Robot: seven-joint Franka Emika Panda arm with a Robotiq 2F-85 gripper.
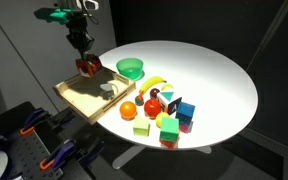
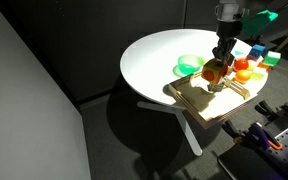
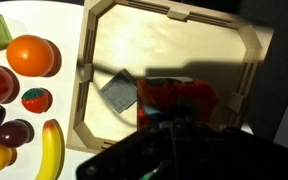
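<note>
One red block [image 1: 87, 68] hangs pinched in the pincer [image 1: 85, 60] over the wooden tray [image 1: 72, 99] at the desk's [image 1: 214, 70] edge; lowering it straight, clear of the nearby grey block [image 1: 108, 89] and the rim, seems wisest.

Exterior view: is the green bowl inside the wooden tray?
No, the green bowl sits on the white table beside the wooden tray, outside its rim.

Far-right tabletop [image 1: 224, 70] open; toys [image 1: 164, 110] crowd near middle; bowl [image 1: 130, 68], tray [image 1: 82, 99] walls, grey block [image 1: 107, 89], held red block [image 1: 87, 67] fill left.
</note>
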